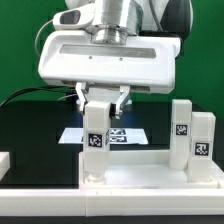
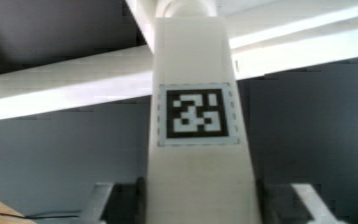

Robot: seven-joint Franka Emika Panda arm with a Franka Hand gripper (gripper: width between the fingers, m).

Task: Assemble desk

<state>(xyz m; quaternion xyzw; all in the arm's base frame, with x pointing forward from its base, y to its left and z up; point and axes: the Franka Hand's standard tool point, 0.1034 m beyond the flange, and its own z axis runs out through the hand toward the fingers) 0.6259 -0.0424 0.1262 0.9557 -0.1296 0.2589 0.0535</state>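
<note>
- One square post leg (image 1: 96, 140) standing upright in the gripper (image 1: 100, 99), pinched near its top between both fingers, directly beneath the wrist, long axis vertical.
- Resting its foot at, or just above, the near corner of the white desk panel (image 1: 130, 170) toward the exterior view's left; seating not discernible.
- Two further legs (image 1: 192, 135) already standing at the panel's side toward the exterior view's right, well apart from the gripper.
- Lying behind on the black table (image 1: 30, 125): the marker board (image 1: 125, 133), clear of the work.
- Filling the wrist view: the held leg's tag (image 2: 197, 113), centred between the fingers (image 2: 300, 203).
</note>
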